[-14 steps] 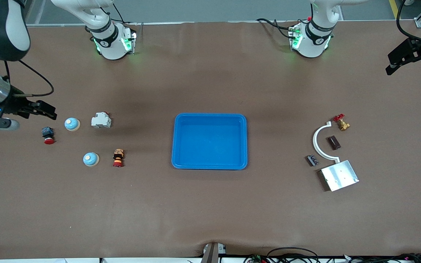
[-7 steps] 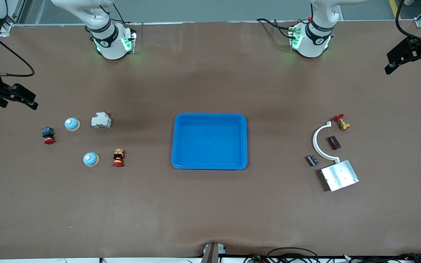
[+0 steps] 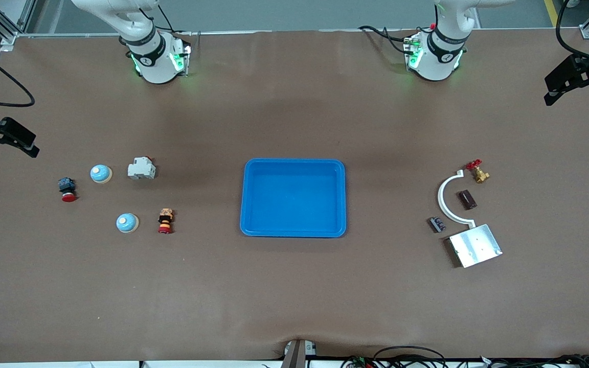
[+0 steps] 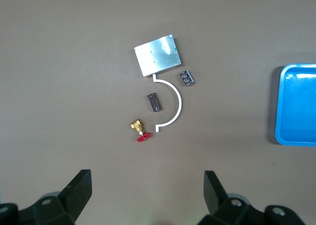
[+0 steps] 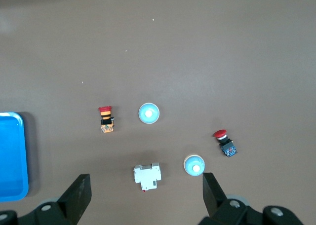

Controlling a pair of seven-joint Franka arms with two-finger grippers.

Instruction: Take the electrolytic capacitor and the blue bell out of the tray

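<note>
Two blue bells stand at the right arm's end of the table: one (image 3: 100,174) beside a white breaker, the other (image 3: 127,223) nearer the front camera. Both show in the right wrist view (image 5: 194,165) (image 5: 148,113). The small dark capacitor (image 3: 437,224) lies at the left arm's end beside a white arc piece; it shows in the left wrist view (image 4: 186,78). My right gripper (image 3: 5,139) (image 5: 144,189) is open and empty, high over the table's edge. My left gripper (image 3: 581,84) (image 4: 146,181) is open and empty, high over its end.
A blue tray (image 3: 294,231) sits mid-table. By the bells: white breaker (image 3: 141,168), red-capped button (image 3: 67,188), orange-red button (image 3: 165,220). By the capacitor: white arc (image 3: 444,197), brown block (image 3: 467,199), brass valve (image 3: 478,173), metal plate (image 3: 474,245).
My right gripper has drawn back from beside the bells toward the table's edge and risen. My left gripper has shifted slightly. Nothing on the table has moved.
</note>
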